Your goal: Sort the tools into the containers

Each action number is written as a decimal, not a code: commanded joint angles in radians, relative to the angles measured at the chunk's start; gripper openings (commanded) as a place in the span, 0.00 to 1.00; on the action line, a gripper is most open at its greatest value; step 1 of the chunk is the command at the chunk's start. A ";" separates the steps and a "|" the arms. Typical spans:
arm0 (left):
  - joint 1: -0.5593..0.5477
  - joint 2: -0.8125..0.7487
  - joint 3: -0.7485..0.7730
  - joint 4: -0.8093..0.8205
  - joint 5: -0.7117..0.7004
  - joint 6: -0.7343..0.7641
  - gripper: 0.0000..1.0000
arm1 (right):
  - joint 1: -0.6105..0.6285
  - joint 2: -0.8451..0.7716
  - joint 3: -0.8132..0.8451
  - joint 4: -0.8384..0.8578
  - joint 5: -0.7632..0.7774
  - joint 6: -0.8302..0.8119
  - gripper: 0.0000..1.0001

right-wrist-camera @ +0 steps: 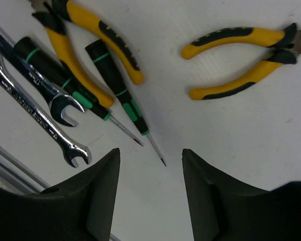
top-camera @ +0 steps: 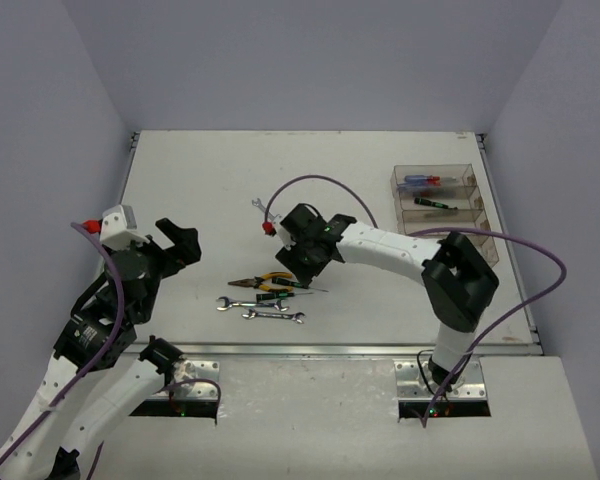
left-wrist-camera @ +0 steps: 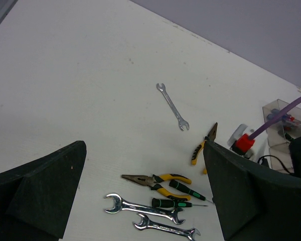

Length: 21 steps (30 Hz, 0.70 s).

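White counter [top-camera: 200,180], tools clustered near front edge. Right hand [right-wrist-camera: 150,153] apart, empty, poised over thin green-banded screwdriver [right-wrist-camera: 115,80]: likely light, stiff, prone to rolling; best pinched across handle. Left hand [left-wrist-camera: 144,145] apart, empty.

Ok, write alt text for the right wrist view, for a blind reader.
The right gripper, open and empty, hovers over a white table, near the tips of two thin black-and-green screwdrivers. Two yellow-handled pliers lie beyond, upper left and upper right, and two silver wrenches run along the left.
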<state>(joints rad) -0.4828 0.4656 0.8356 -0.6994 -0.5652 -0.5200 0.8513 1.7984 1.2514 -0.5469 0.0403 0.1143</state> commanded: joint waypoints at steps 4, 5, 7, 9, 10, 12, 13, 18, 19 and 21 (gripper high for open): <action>0.012 0.000 0.001 0.038 0.005 0.012 1.00 | 0.063 0.107 0.039 -0.019 0.010 -0.151 0.41; 0.012 0.003 0.000 0.038 0.005 0.012 1.00 | 0.063 0.116 0.041 -0.008 0.009 -0.154 0.40; 0.012 0.010 0.000 0.038 0.008 0.014 1.00 | 0.063 0.133 0.040 0.021 0.000 -0.161 0.37; 0.012 0.012 0.000 0.038 0.008 0.014 1.00 | 0.063 0.151 0.043 0.041 0.022 -0.163 0.35; 0.012 0.013 0.000 0.037 0.008 0.014 1.00 | 0.063 0.156 0.046 0.047 0.030 -0.165 0.35; 0.012 0.012 0.000 0.037 0.008 0.014 1.00 | 0.063 0.170 0.050 0.053 0.030 -0.167 0.35; 0.012 0.011 0.000 0.038 0.008 0.014 1.00 | 0.063 0.176 0.052 0.055 0.024 -0.169 0.35; 0.012 0.010 0.000 0.037 0.008 0.015 1.00 | 0.063 0.200 0.062 0.059 0.002 -0.172 0.34; 0.012 0.010 0.000 0.038 0.008 0.015 1.00 | 0.063 0.201 0.062 0.058 -0.003 -0.172 0.34; 0.012 0.010 -0.001 0.038 0.008 0.014 1.00 | 0.063 0.198 0.066 0.053 -0.014 -0.170 0.34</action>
<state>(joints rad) -0.4828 0.4713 0.8356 -0.6992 -0.5595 -0.5198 0.9127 1.9903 1.2821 -0.5207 0.0480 -0.0401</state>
